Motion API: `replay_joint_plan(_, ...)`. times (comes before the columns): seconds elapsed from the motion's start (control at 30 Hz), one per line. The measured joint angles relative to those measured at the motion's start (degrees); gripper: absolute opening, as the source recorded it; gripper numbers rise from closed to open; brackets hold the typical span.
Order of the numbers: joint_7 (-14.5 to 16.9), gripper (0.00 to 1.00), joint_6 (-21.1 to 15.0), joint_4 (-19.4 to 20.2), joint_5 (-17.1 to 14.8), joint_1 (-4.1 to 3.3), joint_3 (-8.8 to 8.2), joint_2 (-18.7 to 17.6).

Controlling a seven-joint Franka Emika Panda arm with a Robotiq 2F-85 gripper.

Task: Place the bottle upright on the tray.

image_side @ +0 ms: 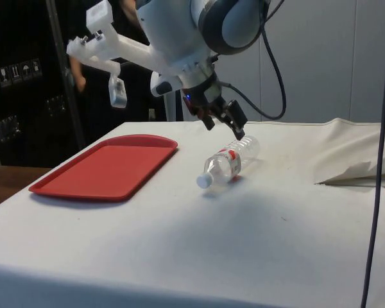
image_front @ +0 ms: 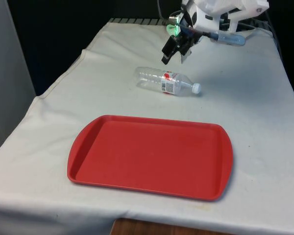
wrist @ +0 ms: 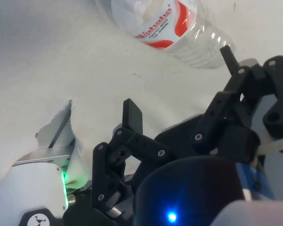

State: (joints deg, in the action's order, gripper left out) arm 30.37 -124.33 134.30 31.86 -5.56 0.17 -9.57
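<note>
Fingers [wrist: 132,116] of the gripper [image_front: 174,55] are seen spread wide apart, with nothing held between them and nothing touched — the jaws stand fully open in the wrist view. In the front view the gripper is hung in the air above the cloth [image_front: 255,98], tilted, just beyond the bottle [image_front: 166,82] towards the table's far end. In the side view the gripper [image_side: 226,123] is found close over the bottle's [image_side: 230,161] base end, apart from it.

The bottle is laid on its side on the cloth, clear plastic with a red-and-white label and a white cap. Its cap is pointed to the front view's right. In the wrist view the bottle [wrist: 165,23] is seen beyond the fingertips, its label facing up.

The tray [image_front: 152,156] — red and flat — is set nearer the front camera, well apart from the bottle, and nothing is carried on it. In the side view the tray [image_side: 109,165] is seen left of the bottle.
</note>
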Motion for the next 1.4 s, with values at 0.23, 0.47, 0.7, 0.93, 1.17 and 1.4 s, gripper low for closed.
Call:
replay_joint_plan(0.23,0.00,1.00,0.17,-0.29,1.60,-0.06,0.23,-0.86)
replay_joint_plan(0.47,0.00,1.00,0.69,-0.69,3.21,-0.11,0.69,-1.72)
replay_joint_plan(0.7,0.00,1.00,1.20,-0.74,4.76,-0.23,1.03,-2.35)
replay_joint_plan(0.93,-0.06,1.00,1.60,-0.92,6.13,-0.34,1.60,-3.21)
replay_joint_plan(1.17,-0.52,1.00,1.89,-1.89,7.05,-0.52,2.01,-4.58)
replay_joint_plan(1.4,-1.66,1.00,2.69,-3.09,8.42,-0.74,2.46,-6.42)
